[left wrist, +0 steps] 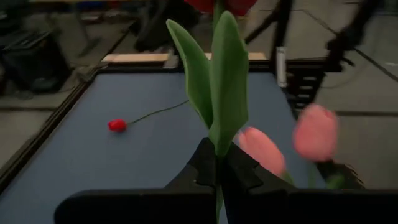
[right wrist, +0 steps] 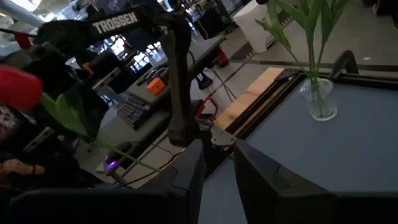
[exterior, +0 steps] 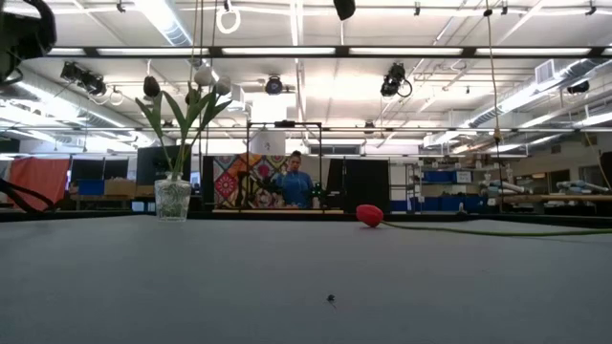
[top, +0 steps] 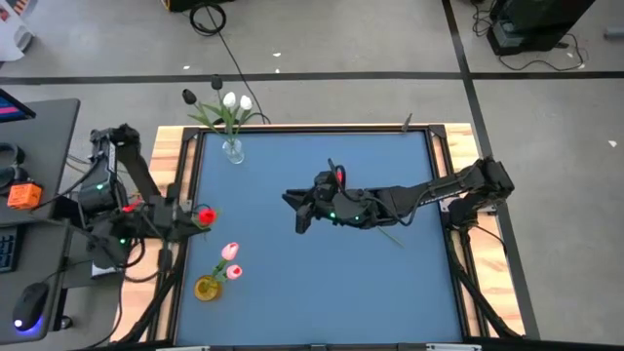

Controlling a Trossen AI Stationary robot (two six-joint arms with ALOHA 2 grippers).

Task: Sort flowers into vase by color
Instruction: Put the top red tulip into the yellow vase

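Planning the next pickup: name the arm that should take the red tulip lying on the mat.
Right. The right gripper hangs open by the lying red tulip; the left gripper is shut on a second red tulip.

A robotics lab: a blue-topped desk [top: 312, 292] on bare concrete, ceiling strip lights [exterior: 430, 51], a keyboard [right wrist: 132, 111] beside it, and a person [exterior: 295, 182] at distant benches.

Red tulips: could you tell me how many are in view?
2. One red tulip is held in the left gripper; the other lies mid-table by the right arm. More may be hidden.
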